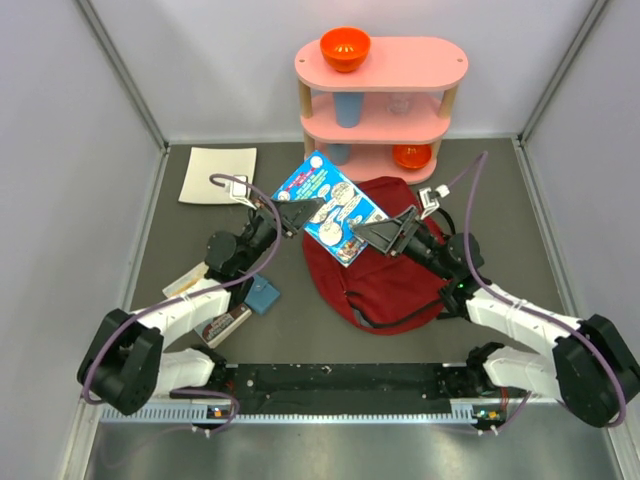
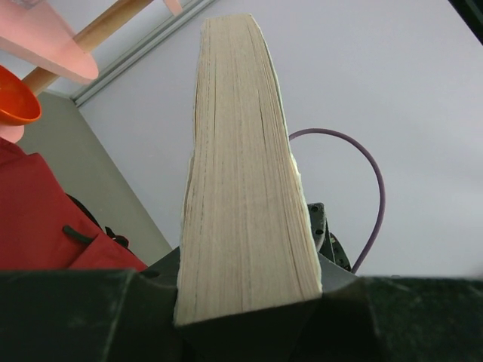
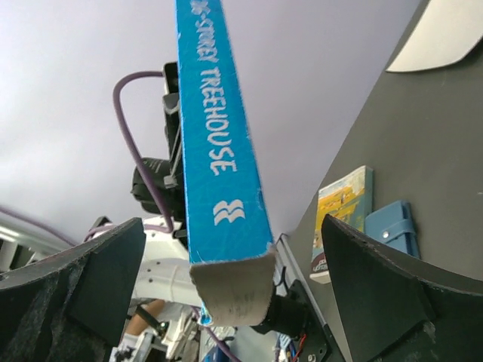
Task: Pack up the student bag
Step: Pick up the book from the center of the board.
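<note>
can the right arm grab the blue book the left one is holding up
Probably yes: the right tool stands open with the blue book spine between its fingers, nothing else in the gap. The left tool grips the page edge opposite, clear of it.

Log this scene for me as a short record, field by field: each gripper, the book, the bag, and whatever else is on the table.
left gripper: shut on the blue book, at its page edge
right gripper: open, fingers either side of the book's spine
blue book: raised off the table, at the bag's far-left edge
student bag: dark red, lying on the table
also present: pink shelf with orange bowl on top, white sheet, small blue case
</note>
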`<move>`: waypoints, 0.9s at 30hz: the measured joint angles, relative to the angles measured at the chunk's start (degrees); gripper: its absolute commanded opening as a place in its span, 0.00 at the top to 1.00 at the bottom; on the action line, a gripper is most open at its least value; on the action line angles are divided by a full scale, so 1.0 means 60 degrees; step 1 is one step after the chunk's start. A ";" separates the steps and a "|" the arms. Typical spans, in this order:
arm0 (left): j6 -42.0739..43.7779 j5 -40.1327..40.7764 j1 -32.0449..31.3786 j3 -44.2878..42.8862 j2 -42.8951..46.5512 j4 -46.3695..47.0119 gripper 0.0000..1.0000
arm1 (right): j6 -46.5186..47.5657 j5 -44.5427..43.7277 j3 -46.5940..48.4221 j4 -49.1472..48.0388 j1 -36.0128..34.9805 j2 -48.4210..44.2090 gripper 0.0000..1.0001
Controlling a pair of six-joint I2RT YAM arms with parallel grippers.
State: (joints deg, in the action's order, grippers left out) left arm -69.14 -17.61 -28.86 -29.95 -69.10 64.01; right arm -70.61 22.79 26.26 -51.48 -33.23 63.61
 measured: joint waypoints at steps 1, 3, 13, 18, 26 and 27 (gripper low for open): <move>-0.0011 0.0015 -0.0029 0.0000 -0.0047 0.0095 1.00 | -0.0033 -0.0007 0.0011 -0.0113 -0.0127 0.0062 0.07; -0.0055 0.0022 -0.0084 0.0000 -0.0160 0.0280 1.00 | -0.0091 -0.0029 0.0018 -0.0484 -0.0361 0.0248 0.18; -0.0237 0.0109 -0.0175 0.0262 -0.0382 0.0586 1.00 | -0.0160 -0.0262 0.0109 -0.1071 -0.0568 0.0550 0.48; -0.0368 0.0208 -0.0197 0.0299 -0.0379 0.0823 1.00 | -0.0087 -0.0291 0.0219 -0.1060 -0.0557 0.0750 0.94; -0.0219 -0.0062 -0.0164 0.0251 -0.0386 0.0758 0.02 | 0.0313 -0.0382 0.0339 -0.0299 -0.0565 0.0528 1.00; -0.0106 -0.0215 -0.0182 0.0186 -0.0379 0.0576 0.02 | 0.0506 -0.0470 0.0339 0.0120 -0.0568 0.0317 1.00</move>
State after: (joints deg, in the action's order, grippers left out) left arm -69.78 -18.90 -29.95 -28.84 -71.37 67.46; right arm -67.57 19.97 28.29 -50.76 -36.64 65.52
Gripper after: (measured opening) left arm 0.901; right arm 0.246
